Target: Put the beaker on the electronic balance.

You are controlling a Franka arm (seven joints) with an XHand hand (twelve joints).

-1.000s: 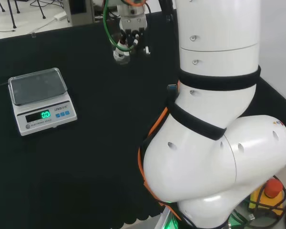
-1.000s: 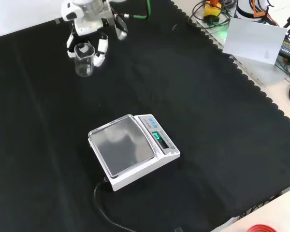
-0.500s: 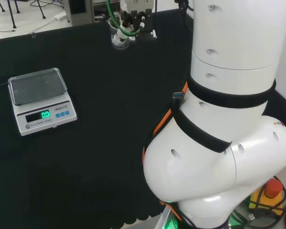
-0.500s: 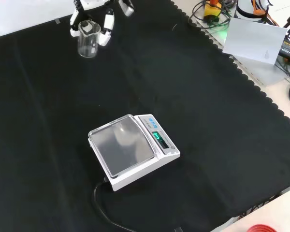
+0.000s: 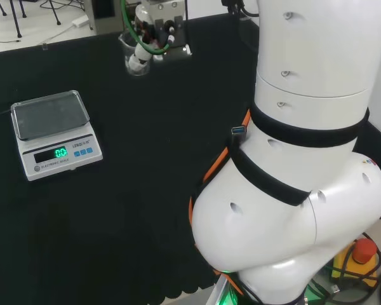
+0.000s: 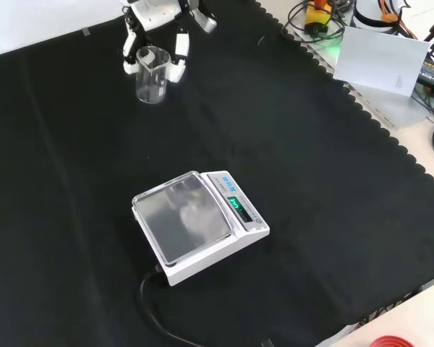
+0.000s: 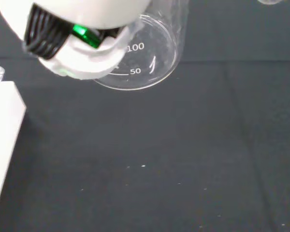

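A clear glass beaker (image 6: 151, 75) hangs above the cloth near the top of the front view, with the hand (image 6: 159, 22) shut on it, fingers on both sides of its rim. In the head view the hand (image 5: 155, 25) and beaker (image 5: 134, 54) are at the far top, up and to the right of the balance. The white electronic balance (image 6: 195, 224) with a grey pan and a lit green display sits mid-cloth, also seen as the balance (image 5: 54, 133) at the left of the head view. In the wrist view the beaker (image 7: 145, 53) with printed marks is close, upright, beside a blurred white finger (image 7: 82, 53).
The arm's big white links (image 5: 292, 165) fill the right of the head view. The balance's black cable (image 6: 159, 318) trails toward the front edge. Cables and a white box (image 6: 383, 61) lie off the cloth at the right. The white edge of the balance (image 7: 2, 145) shows in the wrist view.
The hand has carried the beaker up off the cloth and then toward the balance: left in the head view, down and right in the front view.
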